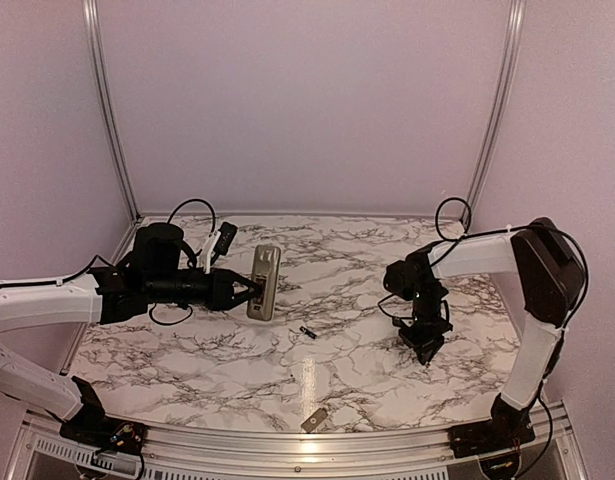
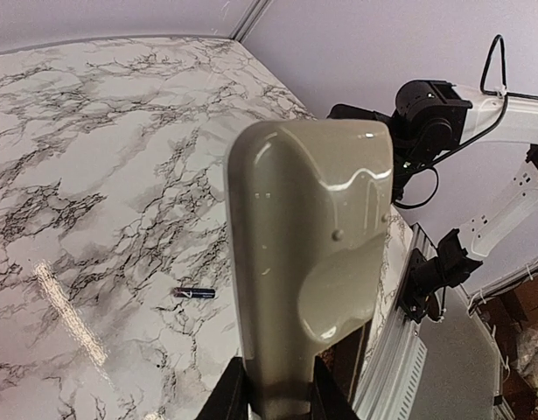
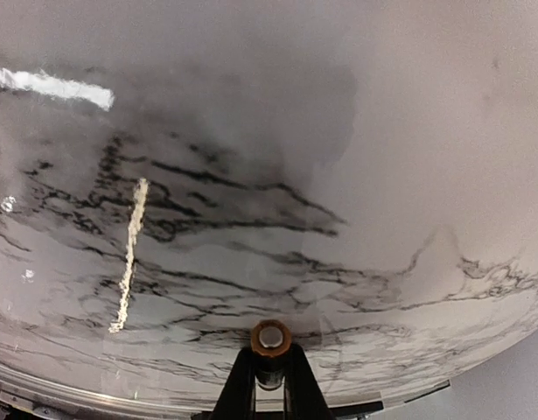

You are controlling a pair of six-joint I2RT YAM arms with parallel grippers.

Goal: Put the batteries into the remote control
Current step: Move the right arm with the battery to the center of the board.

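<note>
Remote control in left claw | battery pinched in right claw | second battery on table

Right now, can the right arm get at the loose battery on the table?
Probably reachable, but not graspable yet. Only bare table lies between the right end effector and the loose battery, with nothing in the way. However, that end effector is shut on a second battery.

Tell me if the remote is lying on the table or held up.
Held up: the left gripper clamps the remote, grey back toward the wrist camera, table well behind it.
</note>
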